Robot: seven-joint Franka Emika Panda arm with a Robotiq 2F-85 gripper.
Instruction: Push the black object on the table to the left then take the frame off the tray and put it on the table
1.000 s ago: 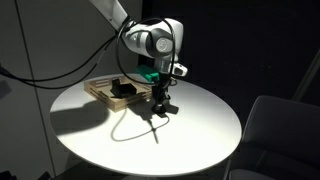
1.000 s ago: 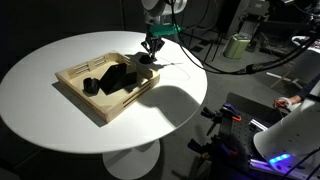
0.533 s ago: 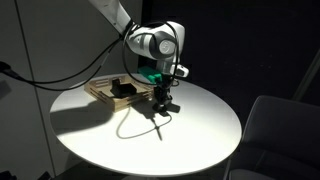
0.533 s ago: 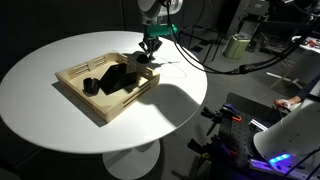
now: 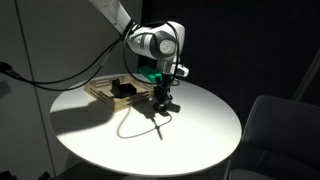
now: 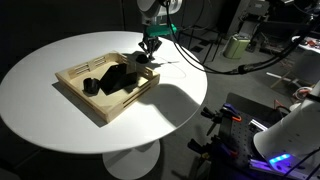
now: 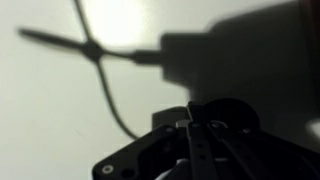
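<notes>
The round white table [image 5: 205, 135] carries the light wooden tray [image 6: 78, 100] near its far side. Lying flat inside the tray, in both exterior views, is the black angular frame [image 6: 122, 78] [image 5: 123, 93]. My gripper [image 5: 159, 101] [image 6: 148, 57] points straight down at the tabletop just beyond the tray's corner, jaws shut with nothing between them. In the wrist view the shut fingertips [image 7: 190, 124] rest against the small black object [image 7: 235, 112], a rounded dome. That object [image 5: 167, 108] sits on the table right beside the fingertips.
A small upright black block [image 6: 90, 86] stands in the tray beside the frame. Cables [image 6: 205, 68] hang from the arm above the table and run back towards the robot's base. A grey chair [image 5: 278, 130] stands close to the table.
The arm's wrist has shifted very slightly sideways since the oldest frame. Tray, frame and jaws look the same.
</notes>
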